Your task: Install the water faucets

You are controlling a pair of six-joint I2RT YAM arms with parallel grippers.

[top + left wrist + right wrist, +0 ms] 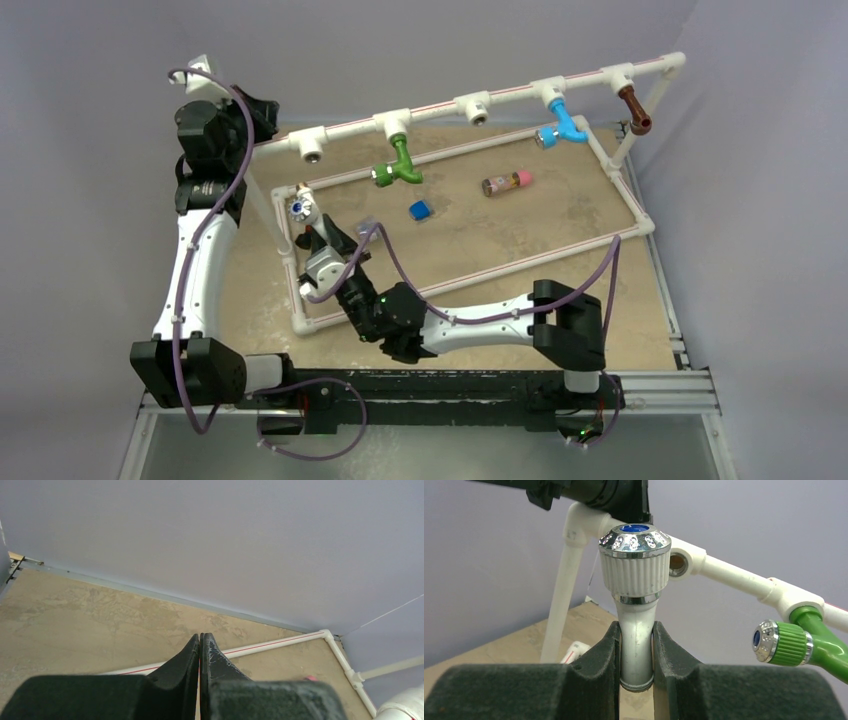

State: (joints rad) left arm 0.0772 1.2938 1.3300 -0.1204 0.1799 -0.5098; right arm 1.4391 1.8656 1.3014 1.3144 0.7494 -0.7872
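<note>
My right gripper (636, 652) is shut on the white faucet (636, 600), knob end up, held above the table's left part; it shows in the top view (302, 208) near the frame's left corner. The green faucet (400, 165) hangs from a T-fitting of the raised white pipe, and its knob shows in the right wrist view (794, 644). The blue faucet (562, 124) and the brown faucet (633, 107) hang from fittings further right. An empty T-fitting (310, 150) faces forward at the left, also in the right wrist view (678, 564). My left gripper (200, 645) is shut and empty, raised at the back left.
A white pipe frame (620, 238) lies on the tan table, with a raised rail (520, 90) across the back. Another empty T-fitting (474, 110) sits mid-rail. A small blue cube (419, 210) and a pink-capped cylinder (506, 183) lie inside the frame.
</note>
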